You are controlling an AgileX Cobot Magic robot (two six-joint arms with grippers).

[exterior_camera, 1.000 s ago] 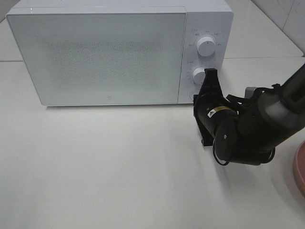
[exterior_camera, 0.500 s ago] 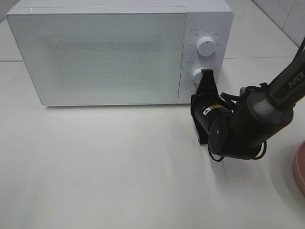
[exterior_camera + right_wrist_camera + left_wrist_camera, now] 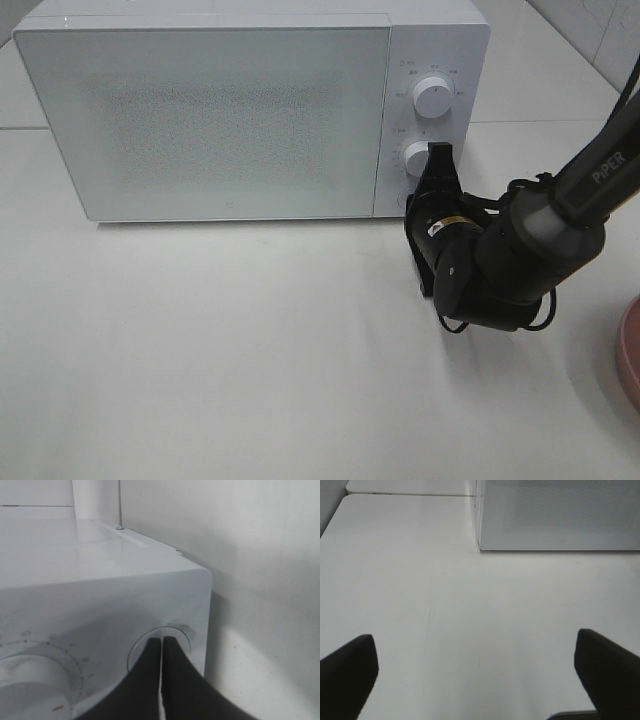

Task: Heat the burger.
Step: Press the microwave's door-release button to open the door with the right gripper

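We find the right pincer, tips together, pressed against the round button on the microwave, presumably to release its closed door, the left pincer waiting agape above the worktop, the burger nowhere visible.

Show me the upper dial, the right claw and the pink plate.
upper dial (image 3: pixel 433 97), high view, knob centre.
right claw (image 3: pixel 161 642), right wrist view, between shut fingertips.
pink plate (image 3: pixel 630 350), high view, visible rim.

"PiPER" stands in white letters along the dark right arm, to the right of the microwave. Fine marks ring the microwave's two knobs, too small to read. A yellow sticker on the arm's wrist, just below the lower knob, is illegible.
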